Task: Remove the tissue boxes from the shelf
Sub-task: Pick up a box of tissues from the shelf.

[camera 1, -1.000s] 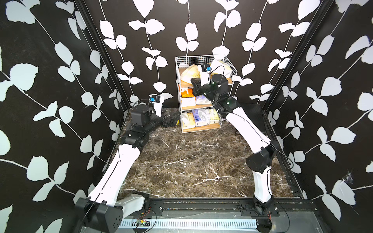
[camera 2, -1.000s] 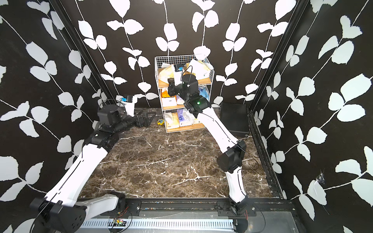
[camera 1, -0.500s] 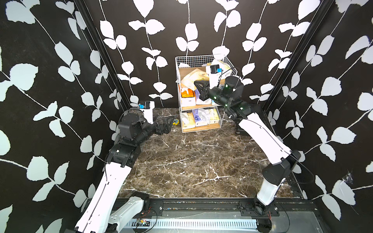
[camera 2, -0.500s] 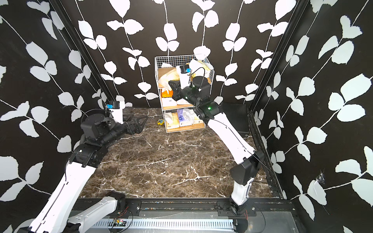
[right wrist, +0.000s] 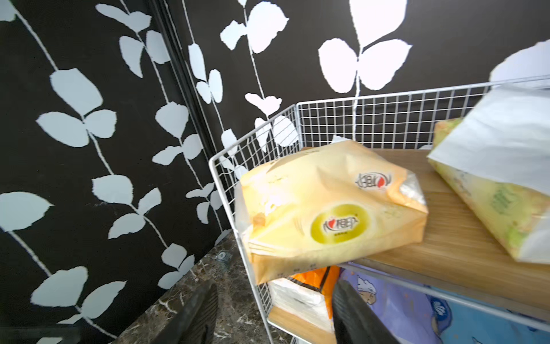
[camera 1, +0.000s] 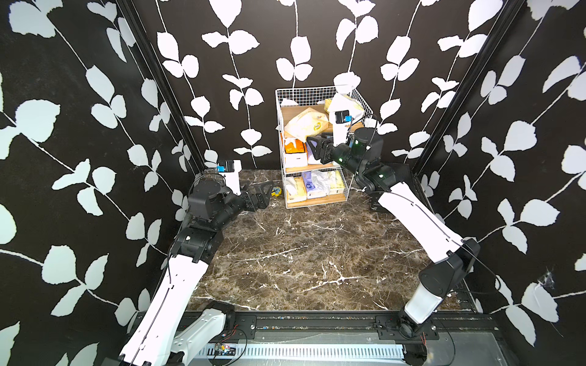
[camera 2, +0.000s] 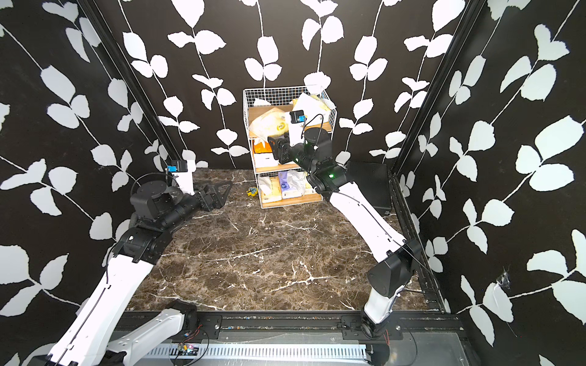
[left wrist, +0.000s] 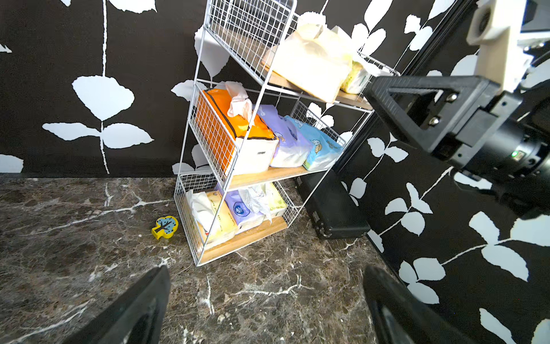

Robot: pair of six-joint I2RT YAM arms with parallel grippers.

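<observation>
The shelf [camera 1: 304, 93] [camera 2: 279, 93] [left wrist: 205, 149] [right wrist: 387, 119], a white wire rack with wooden boards, stands at the back wall. Tissue boxes fill it. On top lie a pale yellow pack [camera 1: 306, 122] [right wrist: 327, 208] and a yellow-green one [right wrist: 506, 193]. An orange-and-white box [left wrist: 238, 131], a lilac pack [left wrist: 282, 140] and a light blue pack [left wrist: 318, 149] share the middle board, with more packs [left wrist: 226, 217] at the bottom. My right gripper [camera 1: 312, 147] [camera 2: 274, 147] [right wrist: 275, 287] hangs open before the middle board's left corner, holding nothing. My left gripper [camera 1: 264, 193] [camera 2: 222, 193] [left wrist: 266, 274] is open over the floor, left of the shelf.
A flat black ribbed case [camera 2: 369, 187] [left wrist: 333, 208] lies on the floor right of the shelf. A tiny yellow-blue object [camera 1: 276, 191] [left wrist: 165, 227] sits by the shelf's lower left corner. Patterned walls close in on three sides of the marble floor [camera 1: 301, 253].
My right gripper has gone from shut to open, and its arm has swung its elbow out to the right. The left gripper has barely moved and is still open.
</observation>
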